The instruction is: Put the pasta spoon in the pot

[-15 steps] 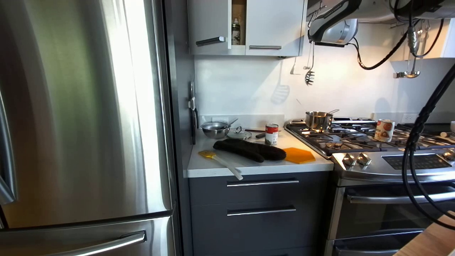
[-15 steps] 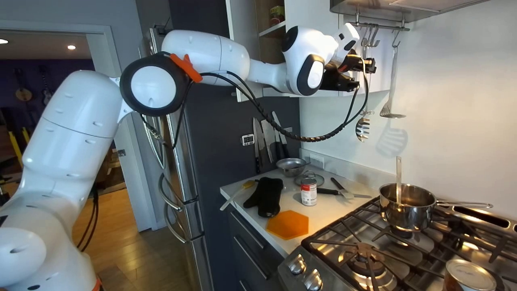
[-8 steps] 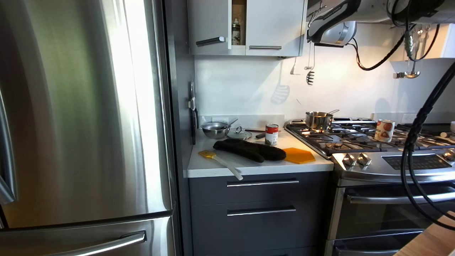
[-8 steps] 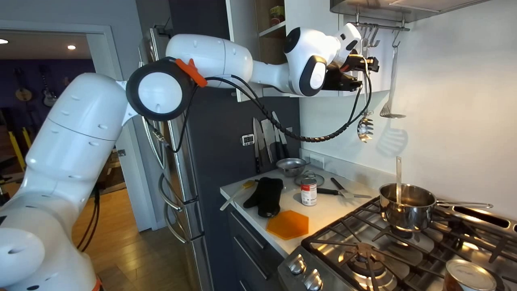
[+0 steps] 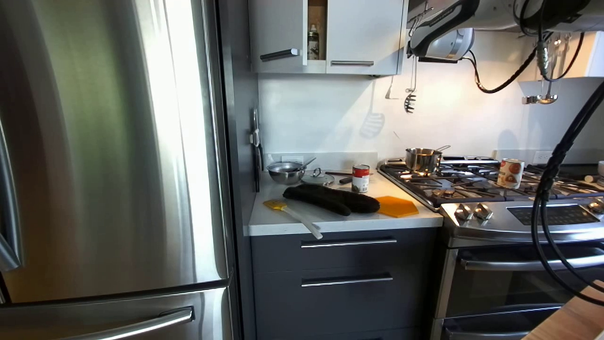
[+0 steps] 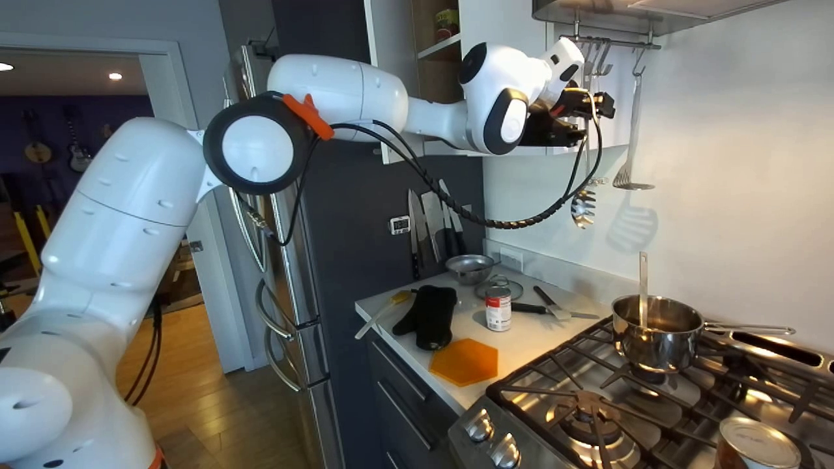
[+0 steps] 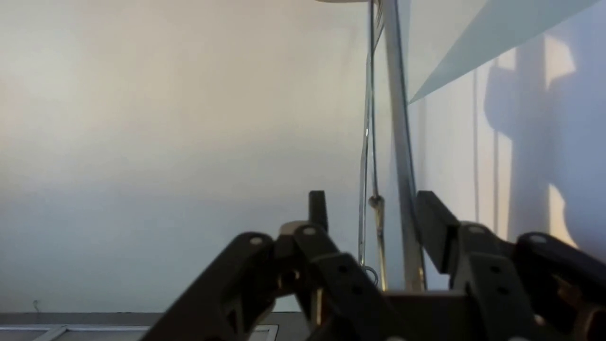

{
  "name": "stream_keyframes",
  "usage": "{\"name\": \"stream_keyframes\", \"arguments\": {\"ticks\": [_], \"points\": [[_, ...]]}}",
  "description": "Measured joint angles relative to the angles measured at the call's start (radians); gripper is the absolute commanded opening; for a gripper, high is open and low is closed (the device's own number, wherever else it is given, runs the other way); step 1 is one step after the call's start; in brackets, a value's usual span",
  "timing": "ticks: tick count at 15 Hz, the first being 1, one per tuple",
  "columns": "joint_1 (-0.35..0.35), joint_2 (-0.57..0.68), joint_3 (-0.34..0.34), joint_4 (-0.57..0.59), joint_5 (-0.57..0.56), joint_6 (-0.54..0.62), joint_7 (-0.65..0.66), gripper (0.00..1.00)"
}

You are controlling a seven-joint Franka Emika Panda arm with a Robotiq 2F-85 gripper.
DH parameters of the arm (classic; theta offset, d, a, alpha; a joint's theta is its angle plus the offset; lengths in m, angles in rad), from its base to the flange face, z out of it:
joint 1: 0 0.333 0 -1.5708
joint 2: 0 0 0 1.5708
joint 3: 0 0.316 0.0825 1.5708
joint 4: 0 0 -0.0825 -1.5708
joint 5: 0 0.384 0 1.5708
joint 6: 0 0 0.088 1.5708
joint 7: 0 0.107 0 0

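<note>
- Although its handle is partly hidden, the pasta spoon (image 6: 583, 208) is found in both exterior views hung head down before the white wall (image 6: 736, 195), well above the counter (image 6: 521, 348).
- The pot (image 6: 657, 345) is set on the stove (image 5: 486, 233), lower than the spoon and well apart from it.
- The gripper (image 7: 371, 215) is held above the spoon's head; its fingers (image 7: 318, 210) are parted, and metal handles (image 7: 400, 118) are seen between them in the wrist view.
- Which handle is the spoon's, and whether the thickest is touched by a fingertip, cannot be told.
- Near the spoon, a slotted spatula (image 6: 633, 124) is hung from the rail (image 6: 629, 44).
- On the counter, a black oven mitt (image 6: 430, 316), an orange mat (image 6: 464, 362) and a red-and-white can (image 6: 498, 309) are placed.
- A second can (image 5: 510, 173) is stood on the stove.
</note>
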Motion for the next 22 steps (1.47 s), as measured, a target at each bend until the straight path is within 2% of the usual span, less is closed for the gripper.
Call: {"name": "stream_keyframes", "arguments": {"ticks": [2,3,5,6,7,10,11,13,14,16,17,18,20,21,22], "points": [[0.000,-0.004,0.000,0.000,0.000,-0.009,-0.008,0.58],[0.000,-0.006,0.000,-0.001,0.000,-0.016,-0.011,0.62],[0.000,-0.013,0.000,-0.003,0.000,-0.039,-0.020,0.62],[0.000,-0.018,0.000,-0.006,-0.001,-0.050,-0.025,0.58],[0.000,-0.023,-0.001,-0.007,-0.001,-0.062,-0.029,0.60],[0.000,-0.038,-0.007,-0.014,-0.004,-0.106,-0.039,0.51],[0.000,-0.046,-0.007,-0.021,-0.004,-0.120,-0.047,0.59],[0.000,-0.061,-0.007,-0.035,-0.004,-0.145,-0.062,0.58],[0.000,-0.069,-0.007,-0.041,-0.004,-0.157,-0.069,0.62],[0.000,-0.086,-0.009,-0.059,-0.004,-0.168,-0.083,0.52],[0.000,-0.094,-0.011,-0.067,-0.004,-0.172,-0.087,0.39],[0.001,-0.101,-0.014,-0.075,-0.005,-0.172,-0.089,0.37],[0.001,-0.111,-0.020,-0.087,-0.005,-0.172,-0.090,0.20],[0.001,-0.113,-0.021,-0.089,-0.005,-0.172,-0.090,0.20],[0.001,-0.114,-0.021,-0.090,-0.005,-0.172,-0.090,0.12]]}}
